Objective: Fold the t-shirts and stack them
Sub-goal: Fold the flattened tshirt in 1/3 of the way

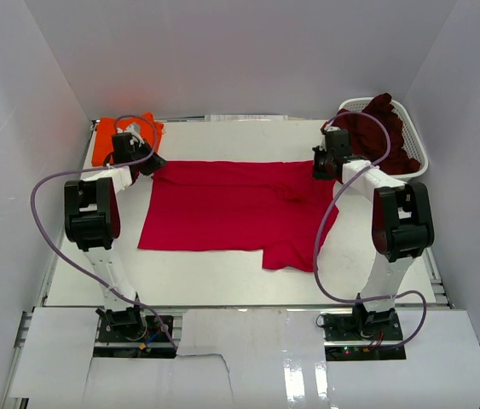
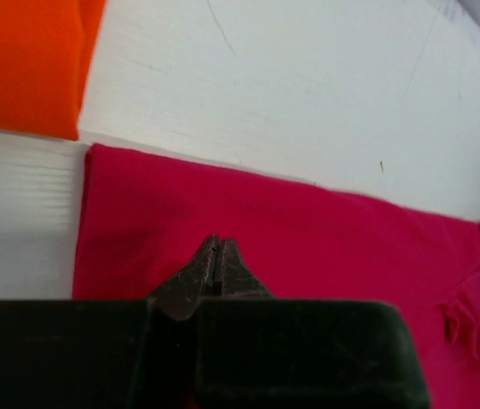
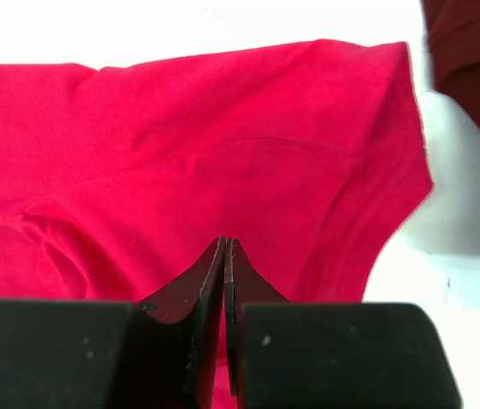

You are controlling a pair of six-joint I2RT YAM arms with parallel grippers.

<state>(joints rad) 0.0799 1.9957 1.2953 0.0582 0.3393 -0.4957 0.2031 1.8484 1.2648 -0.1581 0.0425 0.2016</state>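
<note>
Red t-shirt [image 1: 222, 204] lay flat in the middle of the white table [image 1: 222, 277] in the top view. Its long side ran from left to right across the frame. The straight bottom edge was at the left, and the sleeve end pointed to the right, with one sleeve sticking out at the lower right. The folded orange t-shirt [image 1: 103, 145] sat in the upper left corner. The maroon t-shirt [image 1: 384, 128] was heaped in the white basket [image 1: 352, 105] at the upper right. The left gripper [image 1: 150, 164] was at the shirt's upper left corner, and the right gripper [image 1: 320, 166] was at its upper right corner.

In the left wrist view, the left gripper [image 2: 215, 247] had its two fingers pressed together with no gap. It was low over the red t-shirt [image 2: 308, 247], which filled the lower part of the frame and ran off to the right. I could not tell if any cloth was caught between the fingers. The orange t-shirt [image 2: 22, 60] was in the upper left, near the red corner but not touching it. Bare table [image 2: 265, 85] showed above.

In the right wrist view, the right gripper [image 3: 224, 243] was also squeezed closed, its tips over the red t-shirt [image 3: 180, 145]. I could not tell if it pinched any cloth. A red sleeve reached to the upper right. The maroon t-shirt [image 3: 474, 77] showed at the right edge.
</note>
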